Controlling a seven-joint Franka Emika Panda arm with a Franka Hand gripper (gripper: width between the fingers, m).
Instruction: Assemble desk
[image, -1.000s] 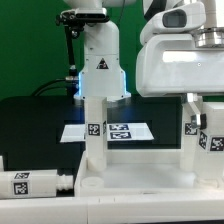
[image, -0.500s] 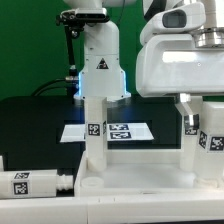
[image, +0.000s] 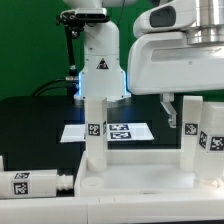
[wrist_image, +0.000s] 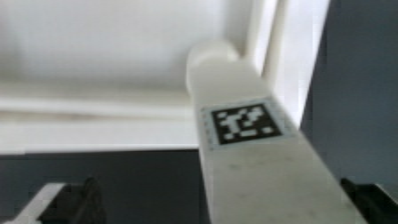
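Observation:
The desk's white tabletop panel (image: 135, 185) lies flat in front. Two square legs stand upright on it, one at the exterior view's left (image: 95, 130) and one at its right (image: 191, 140), each with a black-and-white tag. My gripper (image: 192, 112) hangs open over the top of the nearer leg at the right edge, and one grey finger (image: 168, 112) stands clear of the leg's side. In the wrist view that leg (wrist_image: 240, 130) runs between my spread fingertips (wrist_image: 64, 202), touching neither, and my gripper (wrist_image: 214, 205) holds nothing. The panel (wrist_image: 107, 60) shows pale behind the leg.
A loose tagged leg (image: 30, 183) lies on the black table at the exterior view's left front. The marker board (image: 120, 131) lies behind the panel, before the arm's base (image: 100, 70). The nearer tagged leg stands at the right edge.
The jaws have opened and let go of the nearer leg at the right edge. The visible finger swung towards the exterior view's left, and the gripper body shifted that way too. The leg stays upright.

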